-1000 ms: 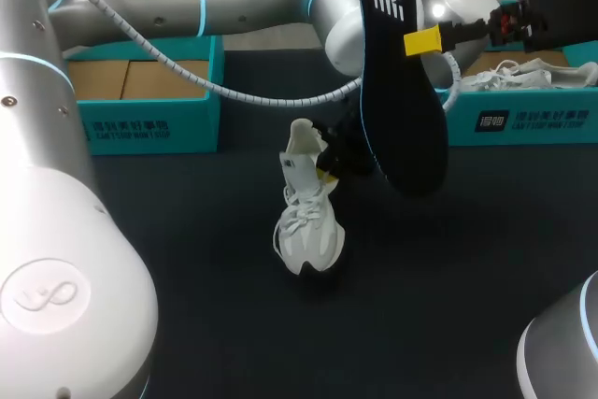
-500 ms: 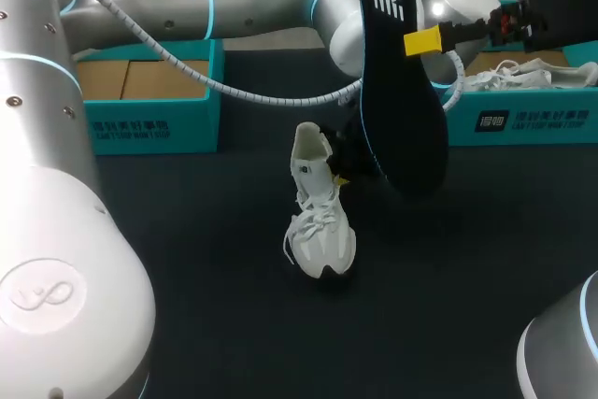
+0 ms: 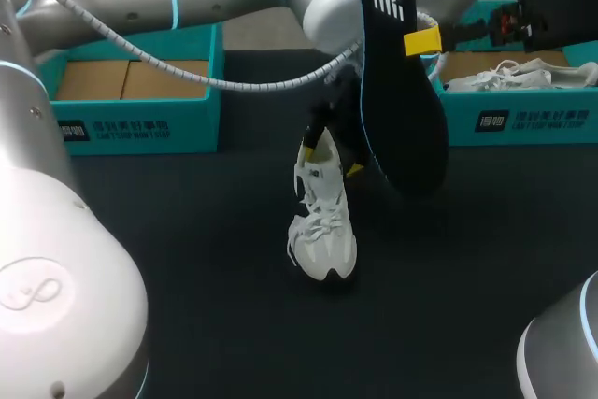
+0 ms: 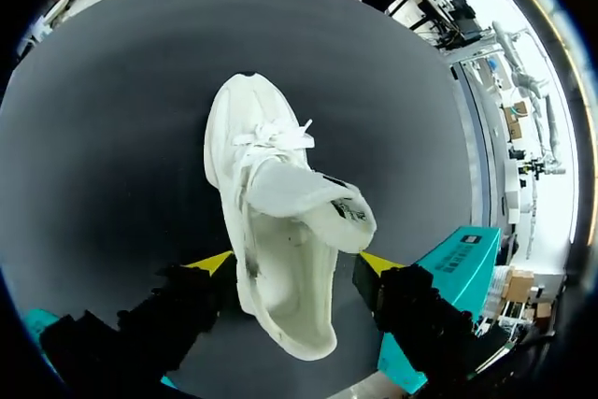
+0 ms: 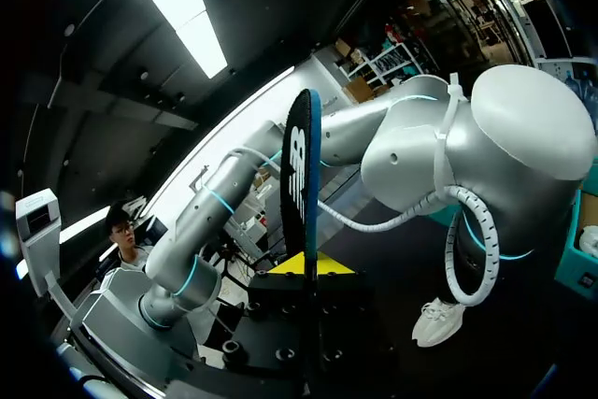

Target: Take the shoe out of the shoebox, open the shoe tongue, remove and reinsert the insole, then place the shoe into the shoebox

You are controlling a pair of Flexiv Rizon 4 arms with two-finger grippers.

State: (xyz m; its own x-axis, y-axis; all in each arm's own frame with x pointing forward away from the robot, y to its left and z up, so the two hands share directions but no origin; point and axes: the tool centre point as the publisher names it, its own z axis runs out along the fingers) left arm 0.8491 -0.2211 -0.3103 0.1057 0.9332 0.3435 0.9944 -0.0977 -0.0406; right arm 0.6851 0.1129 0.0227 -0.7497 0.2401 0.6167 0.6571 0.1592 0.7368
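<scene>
Shows the white shoe (image 3: 322, 231) flat on its sole near the middle of the black table (image 3: 448, 306), well away from every edge. Points its toe at the near edge and its heel at the far edge, so runs long from far to near. Has its tongue (image 4: 308, 203) lifted off the laces, with the hole for the foot wide open and facing up. Puts the left gripper (image 4: 294, 263) right at the heel end, fingers spread, one on each side of the heel, with a dark gap showing on one side, so not squeezing. Looks to be letting go of the shoe. Holds the black insole (image 3: 402, 109) high in the right gripper (image 5: 308, 266), jaws pinching it flat from both sides. Stands the insole on end, long way up and down, narrow end at the top and wide end hanging low, a little toward the right edge from the heel and above it, not touching the shoe. Makes the right arm the one for the next step, most likely: tip the insole over, aim the wide end down into the hole and slide it along toward the toe. Needs both long ways lined up first, far to near. Leaves the open teal shoebox (image 3: 140, 128) by the far left corner for last.
</scene>
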